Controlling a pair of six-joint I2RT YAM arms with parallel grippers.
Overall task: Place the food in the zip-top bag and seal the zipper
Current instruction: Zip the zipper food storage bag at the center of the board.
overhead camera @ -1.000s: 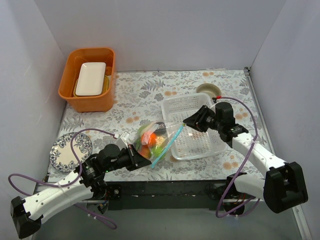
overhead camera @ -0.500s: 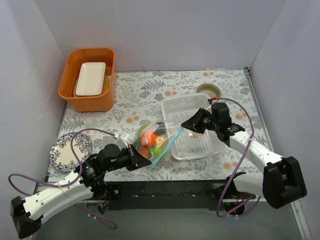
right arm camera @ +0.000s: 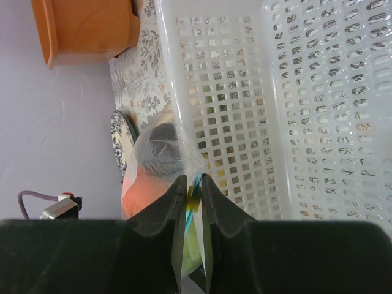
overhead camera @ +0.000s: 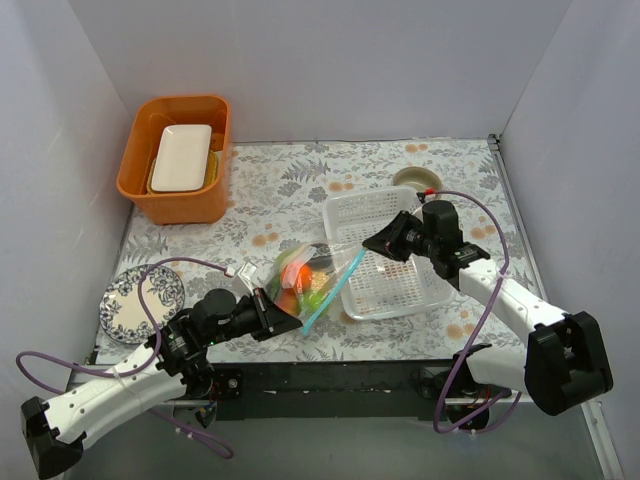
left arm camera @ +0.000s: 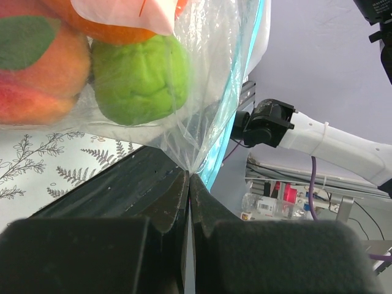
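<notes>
Clear plastic: zip-top bag (overhead camera: 300, 262) held btwn both arms, just L of white basket (overhead camera: 372, 196).
Food (left arm camera: 139, 78): peach, green pc, orange inside bag.
L gripper (left arm camera: 188, 177): clamped on bag corner.
R gripper (right arm camera: 193, 184): pinching teal zipper (overhead camera: 338, 285) end.

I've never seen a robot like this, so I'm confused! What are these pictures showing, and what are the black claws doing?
These are two robot arms bolted to a table. The big picture looks down from above. The other two come from little cameras on each wrist, so you see that claw's fingers up close. The left claw and the right claw each pinch a corner of a clear bag with a teal zipper, holding it between them. Inside are toy foods, like a green piece and a peach. On the table also sit a white basket, an orange bin, a patterned plate and a small bowl.
</notes>
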